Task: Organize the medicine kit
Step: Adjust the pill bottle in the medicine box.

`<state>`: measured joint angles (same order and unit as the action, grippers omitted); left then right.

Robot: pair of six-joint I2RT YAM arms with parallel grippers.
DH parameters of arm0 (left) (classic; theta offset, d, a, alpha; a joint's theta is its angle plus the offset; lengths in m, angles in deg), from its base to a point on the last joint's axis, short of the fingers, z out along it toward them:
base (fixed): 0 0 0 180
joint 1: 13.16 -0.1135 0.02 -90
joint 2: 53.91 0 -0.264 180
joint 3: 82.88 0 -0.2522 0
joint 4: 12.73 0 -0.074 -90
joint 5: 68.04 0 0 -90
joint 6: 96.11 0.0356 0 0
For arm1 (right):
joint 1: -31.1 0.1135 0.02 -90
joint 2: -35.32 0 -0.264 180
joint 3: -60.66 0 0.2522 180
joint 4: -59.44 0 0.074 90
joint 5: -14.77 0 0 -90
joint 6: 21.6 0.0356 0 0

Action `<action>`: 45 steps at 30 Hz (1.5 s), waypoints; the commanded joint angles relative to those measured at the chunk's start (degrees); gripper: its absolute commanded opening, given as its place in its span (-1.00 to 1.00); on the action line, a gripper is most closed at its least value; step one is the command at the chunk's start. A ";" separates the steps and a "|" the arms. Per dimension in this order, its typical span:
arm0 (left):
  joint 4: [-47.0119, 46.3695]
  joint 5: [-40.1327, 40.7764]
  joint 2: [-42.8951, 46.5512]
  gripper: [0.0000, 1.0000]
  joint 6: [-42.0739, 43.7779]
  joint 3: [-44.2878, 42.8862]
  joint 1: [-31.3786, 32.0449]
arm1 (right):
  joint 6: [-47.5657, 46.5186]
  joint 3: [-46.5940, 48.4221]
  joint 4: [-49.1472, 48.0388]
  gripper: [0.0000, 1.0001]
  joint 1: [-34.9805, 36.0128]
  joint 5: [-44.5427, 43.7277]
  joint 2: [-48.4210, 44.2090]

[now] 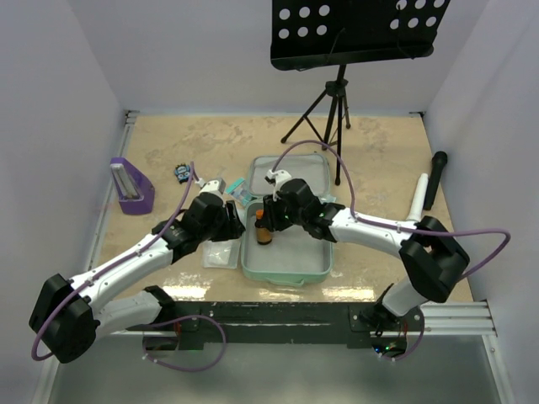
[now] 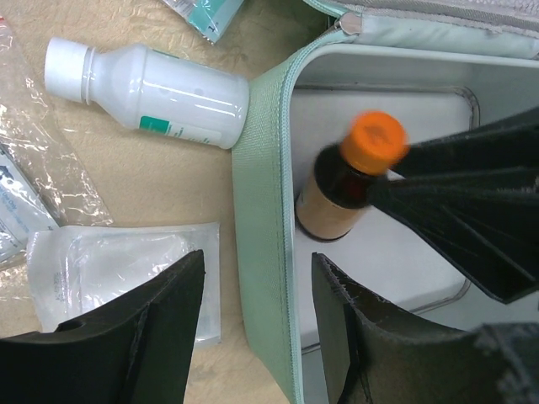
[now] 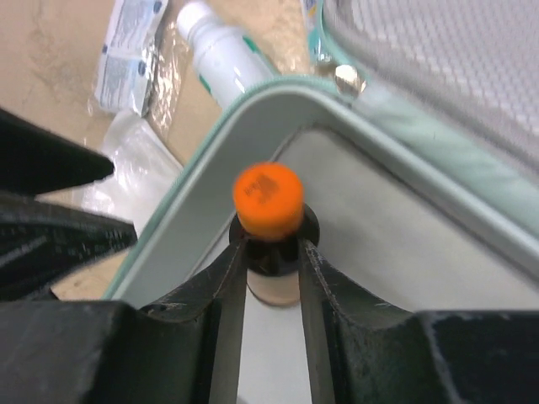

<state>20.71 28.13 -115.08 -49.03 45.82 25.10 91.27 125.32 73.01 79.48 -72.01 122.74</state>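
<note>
Two arms reach over the surface from above, meeting at the medicine kit. The kit lies open in the middle, its base tray towards the arm bases and its lid laid flat behind. The right claw is over the kit's left half, at a brown bottle that stands upright just inside the left wall. The left claw sits just outside that same wall. Well to the left of the kit stands a purple stand. Behind the kit, a black music stand rises on its tripod.

From the left wrist, the left claw is spread wide and holds nothing. One finger is over a clear pouch lying beside the kit. The other is over the kit's grey inside, so the green wall runs between them. A white bottle lies on its side against the outer corner of the kit. The brown bottle has an orange cap (slightly blurred here), and the right claw's dark fingers meet it just under that cap.

From the right wrist, the right claw is part open against the near side of the brown bottle, both fingertips below the cap, not gripping it. The bottle is close to the kit's rounded inner corner. Whether its foot touches the floor is hidden. A mesh pocket lines the lid. Foil packets lie outside the kit, near the white bottle.
</note>
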 commanded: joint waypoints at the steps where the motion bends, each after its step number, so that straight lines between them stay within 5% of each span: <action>1: -2.28 -0.11 -0.01 0.15 -0.50 0.98 -0.03 | -1.51 2.89 3.70 -0.38 -0.13 1.17 5.47; 7: -1.84 0.15 0.26 0.16 -0.33 1.15 -0.03 | -1.25 3.69 3.97 -0.21 -0.04 -0.06 8.74; 16: -1.75 0.94 0.43 0.16 -0.33 1.24 -0.03 | -1.33 1.84 5.63 0.22 -0.04 -1.47 1.53; 30: -2.19 0.06 0.26 0.15 -0.68 1.77 -0.03 | -4.15 0.43 6.78 0.29 0.92 3.11 4.07; 36: -2.19 0.33 0.52 0.15 -0.68 2.03 -0.03 | -3.02 1.40 5.99 0.23 1.28 2.67 6.45; 45: -1.84 1.65 2.01 0.15 -1.56 3.17 -0.03 | 9.72 -2.64 -2.27 -0.36 1.28 4.51 4.17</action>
<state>20.36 28.29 -115.04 -49.09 47.68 25.10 93.00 124.79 77.27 80.55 -69.61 129.82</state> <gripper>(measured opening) 0.579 0.491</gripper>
